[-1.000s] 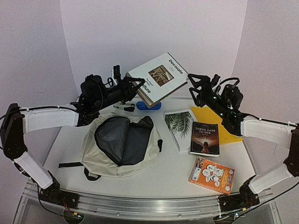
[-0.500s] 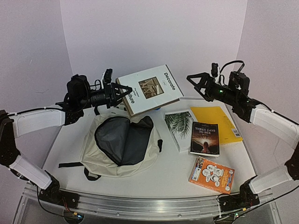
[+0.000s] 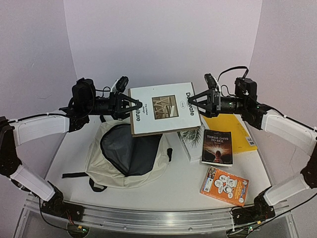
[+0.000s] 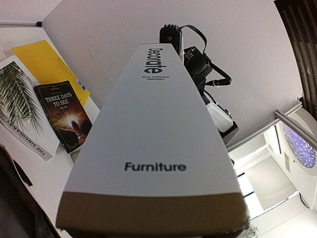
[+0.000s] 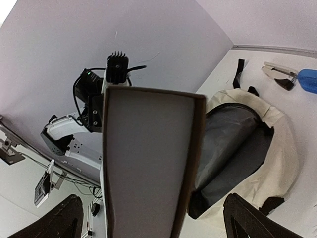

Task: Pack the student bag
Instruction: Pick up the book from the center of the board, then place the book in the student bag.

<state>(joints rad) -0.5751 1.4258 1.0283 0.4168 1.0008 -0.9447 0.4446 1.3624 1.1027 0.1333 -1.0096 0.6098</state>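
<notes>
The student bag (image 3: 101, 166) lies on the table, cream fabric, its zip wide open on dark grey lining (image 3: 130, 148); the right wrist view shows it too (image 5: 285, 148). A large white book titled "Decorate Furniture" (image 3: 166, 108) hangs above the bag's far side. My left gripper (image 3: 134, 105) is shut on its left edge; in the left wrist view the book (image 4: 153, 148) hides the fingers. My right gripper (image 3: 194, 101) stands open at the book's right edge, one black finger (image 5: 250, 218) on each side of the cover (image 5: 148, 168), apart from it.
Right of the bag lie a palm-leaf book (image 3: 187, 143), a dark "Three Days to See" book (image 3: 217, 147), a yellow folder (image 3: 238, 131) and an orange book (image 3: 224, 186). A stapler (image 5: 278, 74) and a blue object (image 5: 308, 80) rest behind the bag.
The left gripper has swung the white book rightward and flatter over the bag. The right gripper has opened wide and moved in around the book's right edge.
</notes>
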